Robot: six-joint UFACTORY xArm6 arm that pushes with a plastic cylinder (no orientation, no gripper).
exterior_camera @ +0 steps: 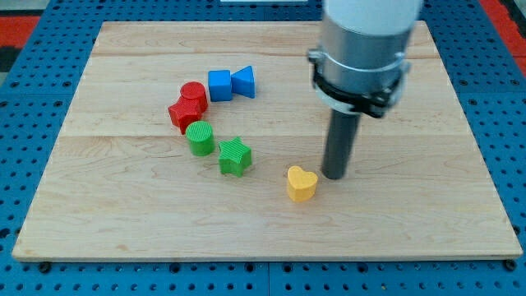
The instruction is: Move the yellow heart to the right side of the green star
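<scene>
The yellow heart (301, 182) lies on the wooden board, below the middle, to the right of and slightly lower than the green star (235, 156). A clear gap separates the two. My tip (334, 175) stands on the board just to the right of the yellow heart, very close to it or just touching its upper right side. The rod rises to the grey arm body (362, 49) at the view's top.
A green cylinder (200, 137) sits up-left of the star. A red cylinder (193, 96) and a red block (182, 113) lie above it. A blue cube (219, 85) and a blue triangular block (243, 80) lie further up. The board's edge (263, 256) runs along the bottom.
</scene>
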